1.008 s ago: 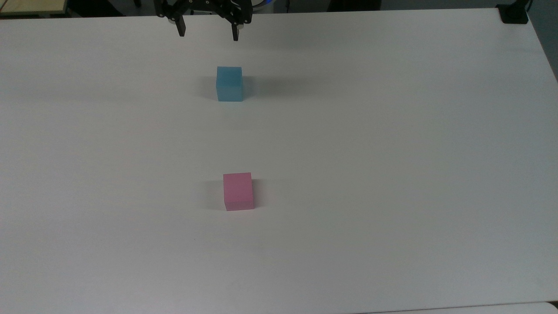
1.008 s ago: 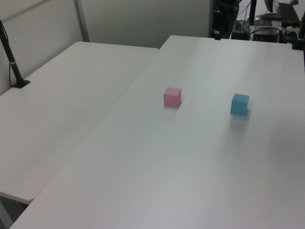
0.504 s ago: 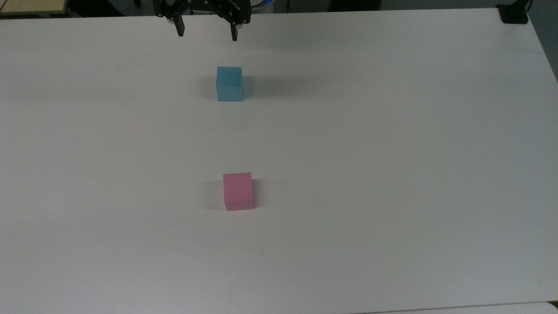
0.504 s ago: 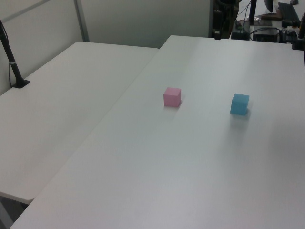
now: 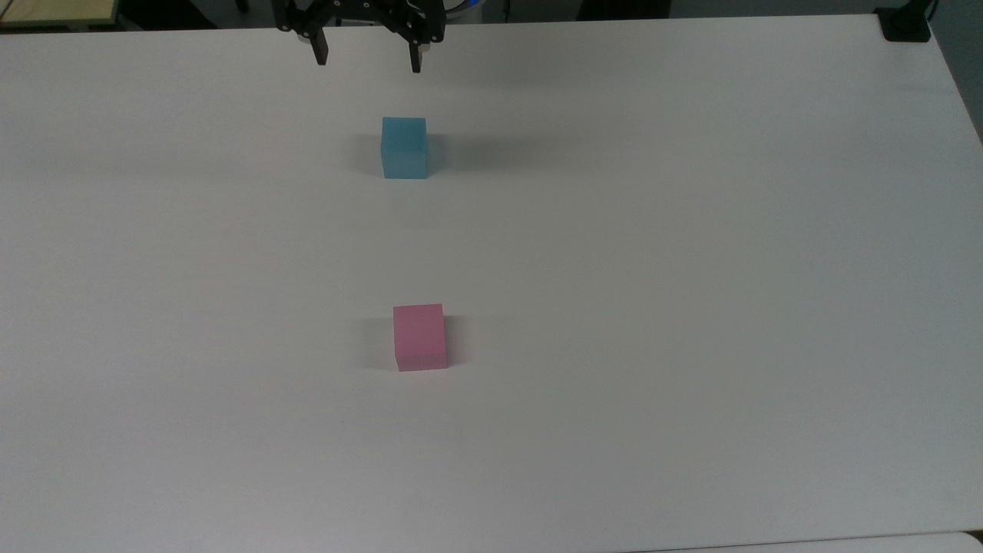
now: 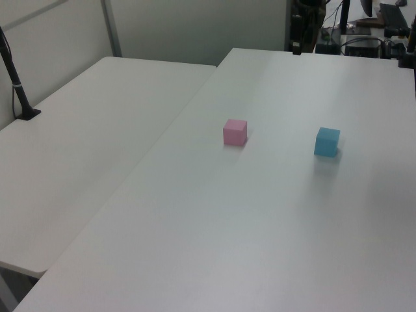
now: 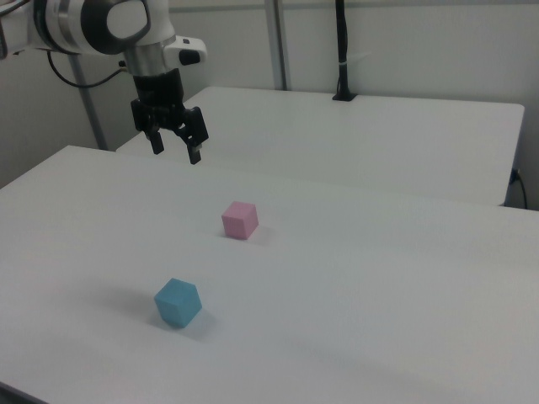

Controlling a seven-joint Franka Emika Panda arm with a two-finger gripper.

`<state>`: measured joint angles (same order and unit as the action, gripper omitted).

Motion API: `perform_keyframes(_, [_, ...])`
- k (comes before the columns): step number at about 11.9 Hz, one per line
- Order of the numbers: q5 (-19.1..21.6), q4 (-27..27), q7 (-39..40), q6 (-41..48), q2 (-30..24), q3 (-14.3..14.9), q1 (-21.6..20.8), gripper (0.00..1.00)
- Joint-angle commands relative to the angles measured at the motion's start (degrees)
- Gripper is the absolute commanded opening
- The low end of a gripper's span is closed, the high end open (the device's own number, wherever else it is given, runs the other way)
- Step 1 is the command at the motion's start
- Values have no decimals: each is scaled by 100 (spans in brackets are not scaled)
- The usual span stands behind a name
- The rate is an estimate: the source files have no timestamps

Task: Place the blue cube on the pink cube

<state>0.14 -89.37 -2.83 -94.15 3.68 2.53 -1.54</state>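
The blue cube (image 5: pixel 404 147) (image 6: pixel 327 142) (image 7: pixel 178 303) rests on the white table (image 5: pixel 691 269), and the pink cube (image 5: pixel 419 336) (image 6: pixel 234 132) (image 7: pixel 240 220) sits apart from it, nearer the top view's bottom. My gripper (image 5: pixel 368 64) (image 7: pixel 175 151) hangs open and empty at the top view's upper edge, well above the table and beyond the blue cube. In the right view it hovers high over the table, left of the pink cube.
A second white table (image 6: pixel 84 136) (image 7: pixel 362 135) adjoins this one. A black post (image 6: pixel 16 84) (image 7: pixel 342 50) stands on it. A black mount (image 5: pixel 905 23) sits at the top view's upper right corner. Desks with equipment (image 6: pixel 364 26) lie beyond the table.
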Motion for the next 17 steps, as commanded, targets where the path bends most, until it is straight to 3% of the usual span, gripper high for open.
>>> perform_keyframes(1, [-164, -116, 28, 133, -25, 37, -189, 100])
perform_keyframes(3, [-242, -378, 19, 195, -130, 63, -381, 100])
perform_keyframes(7, [-243, -1668, 360, 107, -1033, 72, -408, 100])
perform_keyframes(9, [-199, -2205, 424, 116, -1228, 64, -382, 100])
perform_keyframes(13, [-199, -2856, 747, -357, -1308, 72, -172, 100])
perform_keyframes(17, [-216, -3630, 757, -1675, -1220, 81, 39, 100])
